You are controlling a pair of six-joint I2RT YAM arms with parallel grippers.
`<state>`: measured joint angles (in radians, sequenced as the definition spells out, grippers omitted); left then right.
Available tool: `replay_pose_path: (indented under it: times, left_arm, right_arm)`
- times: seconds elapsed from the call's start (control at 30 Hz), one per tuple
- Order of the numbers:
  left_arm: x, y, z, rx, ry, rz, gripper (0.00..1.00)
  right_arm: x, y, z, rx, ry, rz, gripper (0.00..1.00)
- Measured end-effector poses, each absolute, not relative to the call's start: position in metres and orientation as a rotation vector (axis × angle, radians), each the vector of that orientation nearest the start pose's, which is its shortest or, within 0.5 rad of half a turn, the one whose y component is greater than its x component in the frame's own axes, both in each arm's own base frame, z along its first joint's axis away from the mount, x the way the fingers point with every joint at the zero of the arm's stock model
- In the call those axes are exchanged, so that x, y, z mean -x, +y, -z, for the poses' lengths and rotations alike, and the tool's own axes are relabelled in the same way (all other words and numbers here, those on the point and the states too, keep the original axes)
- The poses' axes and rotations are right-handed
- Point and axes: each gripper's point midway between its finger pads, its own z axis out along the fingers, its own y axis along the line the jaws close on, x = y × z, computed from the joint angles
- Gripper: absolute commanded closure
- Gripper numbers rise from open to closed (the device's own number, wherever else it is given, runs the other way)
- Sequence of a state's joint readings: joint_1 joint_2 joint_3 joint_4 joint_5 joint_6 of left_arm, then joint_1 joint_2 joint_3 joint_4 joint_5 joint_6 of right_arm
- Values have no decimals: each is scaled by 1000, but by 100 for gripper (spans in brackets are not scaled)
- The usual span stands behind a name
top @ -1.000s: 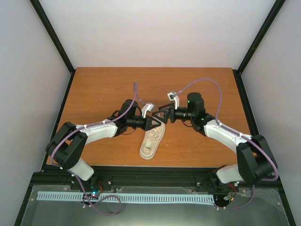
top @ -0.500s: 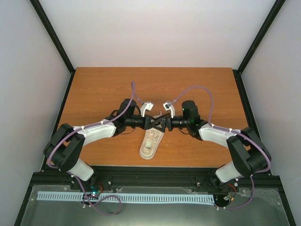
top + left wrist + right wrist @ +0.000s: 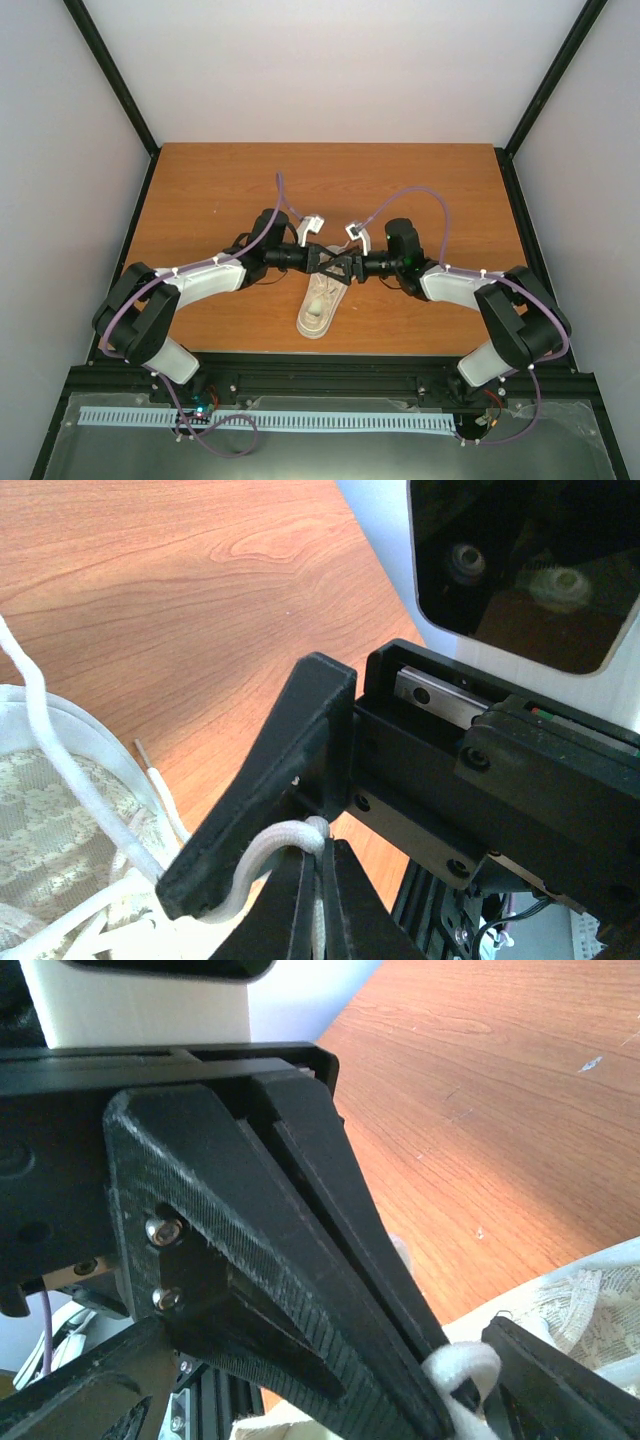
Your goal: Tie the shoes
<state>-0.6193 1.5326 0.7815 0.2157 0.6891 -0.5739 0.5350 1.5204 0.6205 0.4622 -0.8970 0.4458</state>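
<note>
The cream sneaker (image 3: 322, 302) lies on the wooden table (image 3: 220, 190), heel toward the arms. Both grippers meet above its far end. My left gripper (image 3: 327, 258) is shut on a white lace (image 3: 268, 846); its jaws are pressed together with the lace loop sticking out at the tip (image 3: 320, 880). My right gripper (image 3: 345, 266) is open, its fingers wide apart around the left gripper's tip (image 3: 330, 1400). One right finger (image 3: 270, 780) lies against the lace loop, which also shows in the right wrist view (image 3: 462, 1370). The shoe's lace-patterned side shows in both wrist views (image 3: 50, 790) (image 3: 585, 1300).
Loose white lace ends (image 3: 160, 780) trail from the shoe over the table. Black frame posts (image 3: 115, 75) and white walls bound the table. A black rail (image 3: 330, 365) runs along the near edge.
My right gripper has moved down and toward the near edge, by my left gripper over the shoe. The two now overlap tip to tip. My left gripper has barely moved.
</note>
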Motion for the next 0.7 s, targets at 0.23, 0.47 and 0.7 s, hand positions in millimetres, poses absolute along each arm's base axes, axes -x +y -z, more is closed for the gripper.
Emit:
replay_pose_path:
  times: [0.23, 0.47, 0.7]
  left_arm:
    - [-272, -323, -148, -491, 2256, 1395, 99]
    - [-271, -325, -153, -486, 2249, 1424, 99]
    - [-273, -326, -157, -484, 2236, 1429, 99]
  right_arm:
    - [-247, 309, -141, 740, 2037, -1506, 23]
    - [-245, 315, -126, 740, 2074, -1497, 31]
    - [-253, 313, -121, 689, 2092, -1441, 51]
